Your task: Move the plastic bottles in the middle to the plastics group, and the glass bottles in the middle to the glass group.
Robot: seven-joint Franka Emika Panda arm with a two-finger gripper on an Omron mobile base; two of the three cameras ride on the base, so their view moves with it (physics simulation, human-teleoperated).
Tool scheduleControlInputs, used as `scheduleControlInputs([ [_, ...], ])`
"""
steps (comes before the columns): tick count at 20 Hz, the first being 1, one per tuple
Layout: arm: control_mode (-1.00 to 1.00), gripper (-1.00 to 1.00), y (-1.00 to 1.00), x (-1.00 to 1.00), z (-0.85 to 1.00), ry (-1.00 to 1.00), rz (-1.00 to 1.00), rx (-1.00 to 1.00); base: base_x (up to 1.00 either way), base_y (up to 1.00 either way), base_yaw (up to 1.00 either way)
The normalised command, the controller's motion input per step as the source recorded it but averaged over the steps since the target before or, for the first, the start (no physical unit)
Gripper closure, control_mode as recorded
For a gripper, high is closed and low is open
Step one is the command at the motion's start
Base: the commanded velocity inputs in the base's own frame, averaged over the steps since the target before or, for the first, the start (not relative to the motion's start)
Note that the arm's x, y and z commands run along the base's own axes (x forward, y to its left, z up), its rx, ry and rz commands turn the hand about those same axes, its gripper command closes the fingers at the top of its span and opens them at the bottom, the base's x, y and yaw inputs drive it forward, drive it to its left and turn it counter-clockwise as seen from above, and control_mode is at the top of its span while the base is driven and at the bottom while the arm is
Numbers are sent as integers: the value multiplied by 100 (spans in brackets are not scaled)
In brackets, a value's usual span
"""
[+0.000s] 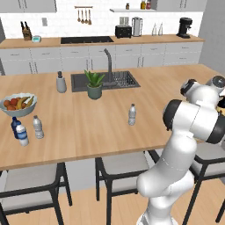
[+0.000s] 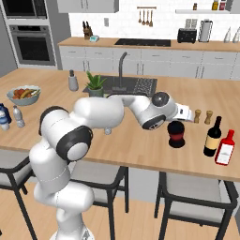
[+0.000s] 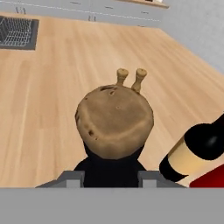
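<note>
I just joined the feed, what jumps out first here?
The big white arm stretches across the wooden counter, its gripper shut on the wide dark bottle with a red label. Just right of it stand a slim wine bottle and a red bottle.

- Wide dark bottle [image 2: 176, 132]: in the right base view its neck is hidden behind the gripper [image 2: 186, 114]; in the hand view its cork top covers the body.
- Wine bottle [image 3: 197, 153] beside it: cut by the hand view's right edge.
- Red bottle [image 3: 210, 180]: mostly cropped.
</note>
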Motion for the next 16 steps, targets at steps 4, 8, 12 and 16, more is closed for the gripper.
scheduleControlInputs([
  [4,-100,100,-18,-1,1,-7,-11,8,0,0,0],
  [8,-100,100,-8,0,1,-4,-9,4,0,0,0],
  [12,-100,100,0,-32,2,-8,-7,0,0,0,0],
  [16,-100,100,0,-20,1,-5,-7,0,0,0,0],
])
